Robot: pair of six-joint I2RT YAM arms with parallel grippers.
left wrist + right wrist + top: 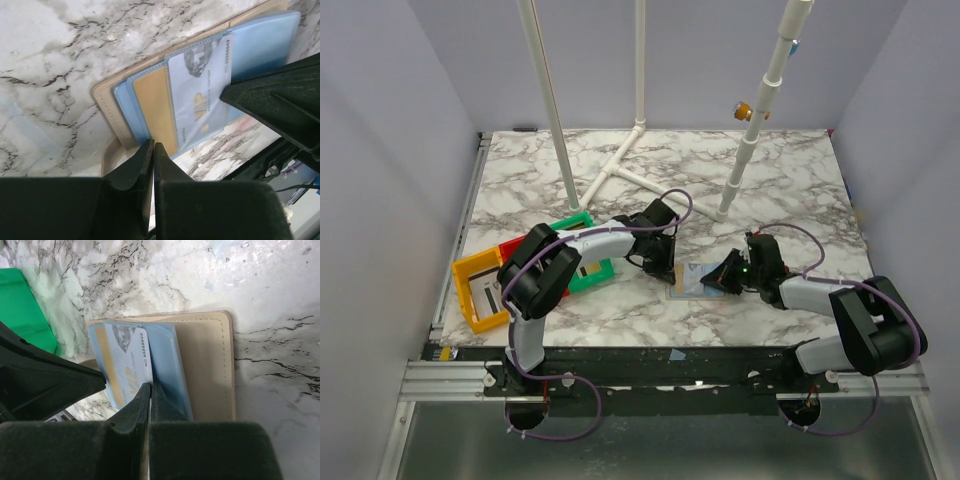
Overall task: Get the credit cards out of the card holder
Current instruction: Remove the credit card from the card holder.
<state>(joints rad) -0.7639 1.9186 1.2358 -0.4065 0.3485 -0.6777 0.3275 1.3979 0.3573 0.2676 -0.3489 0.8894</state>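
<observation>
Beige card holder (210,365), white card (200,95) showing; left hand (153,150), right hand (150,390) each pressed together at edge.

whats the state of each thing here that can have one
card holder, lying open, blue sleeves face up
white VIP card, tucked in the holder's sleeves, not yet out
left gripper, shut, tips at the holder's edge
right gripper, shut, tips on the white VIP card
yellow bin, open-topped, a pale flat item inside, too small to identify
</observation>
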